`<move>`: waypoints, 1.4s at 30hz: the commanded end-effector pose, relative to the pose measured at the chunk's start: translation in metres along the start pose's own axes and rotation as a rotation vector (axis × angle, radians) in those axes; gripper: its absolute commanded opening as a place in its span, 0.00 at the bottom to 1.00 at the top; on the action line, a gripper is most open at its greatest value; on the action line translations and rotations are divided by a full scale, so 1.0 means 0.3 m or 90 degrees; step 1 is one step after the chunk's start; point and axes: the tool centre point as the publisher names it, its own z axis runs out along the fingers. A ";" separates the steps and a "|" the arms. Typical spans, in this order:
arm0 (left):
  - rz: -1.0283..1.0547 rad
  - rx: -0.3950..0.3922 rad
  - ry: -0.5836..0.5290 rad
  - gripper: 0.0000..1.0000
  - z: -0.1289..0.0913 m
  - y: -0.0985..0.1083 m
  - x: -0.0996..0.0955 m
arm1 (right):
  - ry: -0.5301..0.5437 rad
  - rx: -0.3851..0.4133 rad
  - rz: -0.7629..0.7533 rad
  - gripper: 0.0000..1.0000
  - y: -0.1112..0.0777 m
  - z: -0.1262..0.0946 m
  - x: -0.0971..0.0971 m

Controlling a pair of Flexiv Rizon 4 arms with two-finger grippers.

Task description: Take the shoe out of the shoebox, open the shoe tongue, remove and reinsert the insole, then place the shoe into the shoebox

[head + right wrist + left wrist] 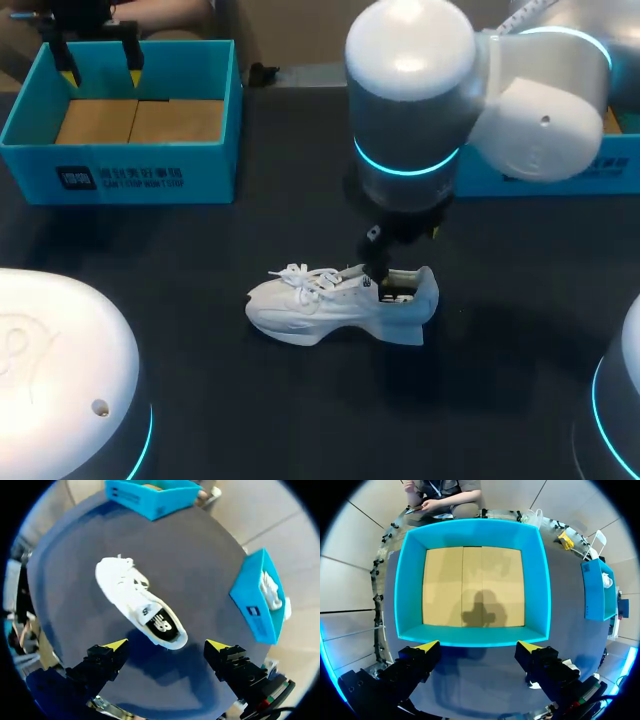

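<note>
The white lace-up sneaker (320, 305) stands on the dark table (500, 350), out of the box for insole work. My right gripper (167, 644) hangs above its heel, fingers wide. My left gripper (477, 645) hovers, fingers wide, over the empty teal cardboard shoebox (120, 180) at ten o'clock.

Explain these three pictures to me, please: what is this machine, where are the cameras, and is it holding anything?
It is a robot with two arms at a dark table. One picture looks down from above; the two round ones come from cameras on each arm's wrist. A white shoe lies on the table. The left gripper hangs open over an empty blue shoebox. The right gripper hangs open above the shoe's heel. Neither holds anything. A second blue box stands toward the table's right.
</note>
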 end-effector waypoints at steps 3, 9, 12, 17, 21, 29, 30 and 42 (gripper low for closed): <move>0.000 -0.001 -0.001 1.00 -0.002 0.000 0.000 | 0.006 0.029 -0.381 1.00 -0.032 0.008 0.003; 0.000 -0.001 -0.001 1.00 -0.002 0.000 0.000 | 0.006 0.029 -0.381 1.00 -0.032 0.008 0.003; 0.000 -0.001 -0.001 1.00 -0.002 0.000 0.000 | 0.006 0.029 -0.381 1.00 -0.032 0.008 0.003; 0.000 -0.001 -0.001 1.00 -0.002 0.000 0.000 | 0.006 0.029 -0.381 1.00 -0.032 0.008 0.003; 0.000 -0.001 -0.001 1.00 -0.002 0.000 0.000 | 0.006 0.029 -0.381 1.00 -0.032 0.008 0.003; 0.000 -0.001 -0.001 1.00 -0.002 0.000 0.000 | 0.068 -0.139 -0.375 1.00 -0.122 0.055 -0.050; 0.000 -0.001 -0.001 1.00 -0.002 0.000 0.000 | 0.067 -0.141 -0.387 1.00 -0.134 0.060 -0.061; 0.000 -0.001 -0.001 1.00 -0.002 0.000 0.000 | 0.132 -0.218 -0.459 1.00 -0.214 0.115 -0.173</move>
